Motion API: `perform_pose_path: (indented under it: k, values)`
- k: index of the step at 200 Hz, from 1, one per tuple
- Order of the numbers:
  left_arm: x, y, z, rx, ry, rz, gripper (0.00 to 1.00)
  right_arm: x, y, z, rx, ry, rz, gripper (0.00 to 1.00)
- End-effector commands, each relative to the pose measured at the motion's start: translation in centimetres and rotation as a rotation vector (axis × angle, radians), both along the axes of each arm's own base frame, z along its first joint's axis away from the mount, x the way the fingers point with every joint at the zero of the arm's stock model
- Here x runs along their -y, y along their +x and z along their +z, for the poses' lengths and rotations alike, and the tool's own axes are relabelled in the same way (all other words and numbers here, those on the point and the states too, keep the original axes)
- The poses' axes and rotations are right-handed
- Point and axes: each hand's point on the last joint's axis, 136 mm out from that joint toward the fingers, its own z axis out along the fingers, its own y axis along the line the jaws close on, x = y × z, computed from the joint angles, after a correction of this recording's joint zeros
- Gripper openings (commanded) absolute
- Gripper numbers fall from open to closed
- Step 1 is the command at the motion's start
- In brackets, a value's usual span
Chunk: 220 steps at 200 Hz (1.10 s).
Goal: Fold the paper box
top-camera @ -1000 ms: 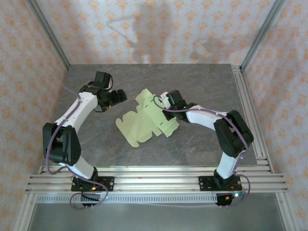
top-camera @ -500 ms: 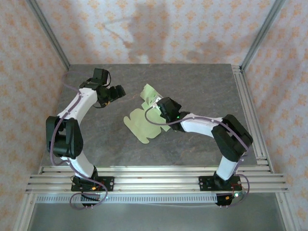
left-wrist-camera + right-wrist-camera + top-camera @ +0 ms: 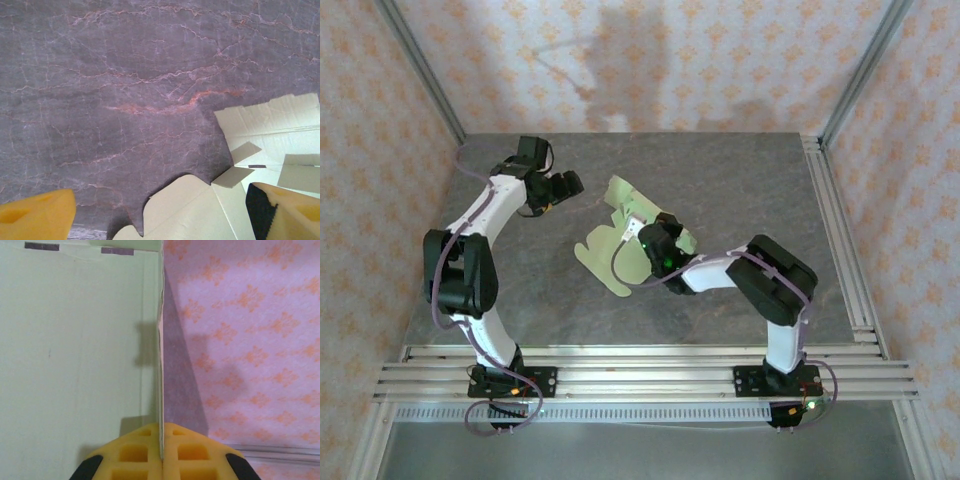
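The paper box (image 3: 603, 262) is a pale yellow-green die-cut card, partly lifted off the grey stone table near the middle. My right gripper (image 3: 652, 233) is shut on one panel's edge; in the right wrist view the thin card (image 3: 75, 340) stands edge-on, pinched between the yellow fingertips (image 3: 135, 455). My left gripper (image 3: 564, 185) hovers open at the card's far-left side. In the left wrist view its two yellow fingertips (image 3: 35, 215) stand wide apart, with rounded tabs of the card (image 3: 200, 210) lying between them and small flaps (image 3: 280, 130) to the right.
Aluminium rails run along the table's right side (image 3: 840, 240) and near edge (image 3: 640, 365). Patterned walls (image 3: 700, 60) close in the back and sides. Bare stone (image 3: 750, 170) lies at the back right.
My right gripper has risen a little and turned with the card, tilting a panel upright. The left gripper has edged back and stays open.
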Motion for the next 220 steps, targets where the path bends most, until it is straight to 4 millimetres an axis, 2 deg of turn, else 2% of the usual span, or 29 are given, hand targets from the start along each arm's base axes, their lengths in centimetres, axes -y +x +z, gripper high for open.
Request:
perform_pose_path:
  k: [1,46,53,57,87,136,220]
  values:
    - [-0.3,1.9,0.9,0.048,-0.009,-0.005,0.90,-0.2,0.1,1.4,0.130,-0.035,-0.011,0.00]
    - [-0.2,4.3,0.0,0.055,-0.014,-0.009,0.90,-0.5,0.1,1.2,0.191,-0.080,0.000,0.00]
    - [-0.2,4.6,0.6,0.068,-0.015,-0.007,0.90,-0.6,0.0,1.3,0.202,-0.082,0.001,0.00]
    - [-0.2,4.8,-0.7,0.044,-0.015,-0.008,0.90,-0.6,0.0,1.4,0.212,-0.080,0.000,0.00]
    - [-0.2,6.9,-1.3,0.059,-0.017,-0.021,0.90,-0.7,-0.1,1.9,0.246,-0.093,0.002,0.00]
    - [1.9,10.4,-3.4,0.051,-0.065,-0.169,0.76,-0.5,-0.4,1.7,0.232,-0.095,0.008,0.00]
    - [5.2,11.6,-7.0,0.014,-0.124,-0.327,0.72,-0.8,-0.2,0.6,0.237,-0.133,0.008,0.00]
